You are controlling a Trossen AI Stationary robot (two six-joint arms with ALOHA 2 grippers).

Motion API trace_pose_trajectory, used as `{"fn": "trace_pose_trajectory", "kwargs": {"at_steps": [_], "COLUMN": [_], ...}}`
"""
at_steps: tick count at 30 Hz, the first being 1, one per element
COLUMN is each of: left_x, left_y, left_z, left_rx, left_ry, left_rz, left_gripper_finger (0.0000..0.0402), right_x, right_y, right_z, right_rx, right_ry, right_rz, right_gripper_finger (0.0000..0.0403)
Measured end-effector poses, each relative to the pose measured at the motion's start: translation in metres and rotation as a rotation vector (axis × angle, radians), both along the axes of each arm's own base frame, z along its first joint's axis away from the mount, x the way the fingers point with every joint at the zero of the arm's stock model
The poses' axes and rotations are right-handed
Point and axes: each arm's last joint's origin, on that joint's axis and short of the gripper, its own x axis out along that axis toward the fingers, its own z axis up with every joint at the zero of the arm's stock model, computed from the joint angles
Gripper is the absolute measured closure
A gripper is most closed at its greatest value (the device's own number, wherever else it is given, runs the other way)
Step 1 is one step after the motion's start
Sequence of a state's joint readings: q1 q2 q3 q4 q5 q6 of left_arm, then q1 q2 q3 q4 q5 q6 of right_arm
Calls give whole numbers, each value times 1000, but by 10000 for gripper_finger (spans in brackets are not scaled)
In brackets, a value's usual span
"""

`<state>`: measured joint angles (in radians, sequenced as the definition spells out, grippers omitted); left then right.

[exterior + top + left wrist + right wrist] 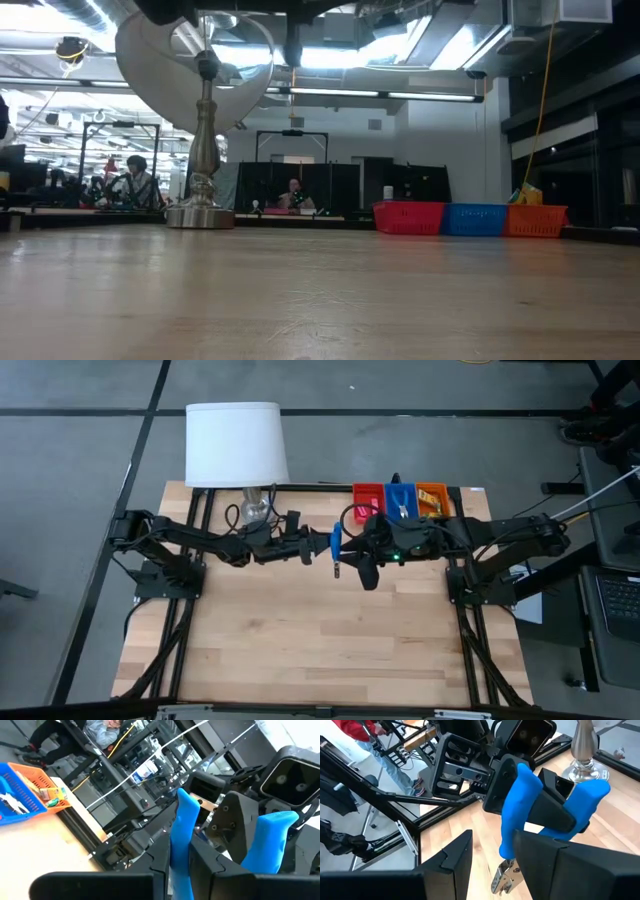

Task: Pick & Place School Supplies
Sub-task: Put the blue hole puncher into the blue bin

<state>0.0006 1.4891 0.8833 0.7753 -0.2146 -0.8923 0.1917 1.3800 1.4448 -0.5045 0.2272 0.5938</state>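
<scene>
A blue-handled plier-like tool (pixel 336 543) is held in the air over the middle of the table, between the two arms, with its metal jaws (pixel 504 876) pointing down. My left gripper (pixel 318 548) comes from the table's left and is shut on one handle. My right gripper (pixel 352 552) comes from the right and is open, one finger on each side of the tool's lower end (pixel 509 845). The tool's two handles (pixel 181 840) also show in the left wrist view. Other supplies lie in the blue tray (pixel 401 498) and the orange tray (pixel 432 498). My left gripper pinches one blue handle (pixel 519 795) between its two fingers, level from the table's left and across the handle. One finger (pixel 555 817) lies in the gap between the two handles. The tool is lifted clear and hangs with its metal jaws downward. My right gripper stands close against that handle's lower end; I cannot tell whether it touches.
A lamp with a white shade (pixel 235 432) stands at the table's far left, its metal base (pixel 200 214) on the wood. Red (pixel 408 217), blue (pixel 475 218) and orange (pixel 535 218) trays line the far edge. The near half of the table (pixel 320 650) is bare wood. People sit beyond the table.
</scene>
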Motion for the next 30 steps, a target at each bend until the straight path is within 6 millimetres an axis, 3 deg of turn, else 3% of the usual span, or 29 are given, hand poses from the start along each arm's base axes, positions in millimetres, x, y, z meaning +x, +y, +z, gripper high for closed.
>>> {"fn": "trace_pose_trajectory", "kwargs": {"at_steps": [30], "left_x": [0], "left_y": [-8], "left_z": [2], "left_rx": [-5], "left_ry": [-16], "left_rz": [-16], "left_gripper_finger": [367], "right_x": [5], "right_y": [-6], "right_z": [0], "right_rx": [-20], "right_ry": [-25], "right_rz": [-48], "right_gripper_finger": [260]}}
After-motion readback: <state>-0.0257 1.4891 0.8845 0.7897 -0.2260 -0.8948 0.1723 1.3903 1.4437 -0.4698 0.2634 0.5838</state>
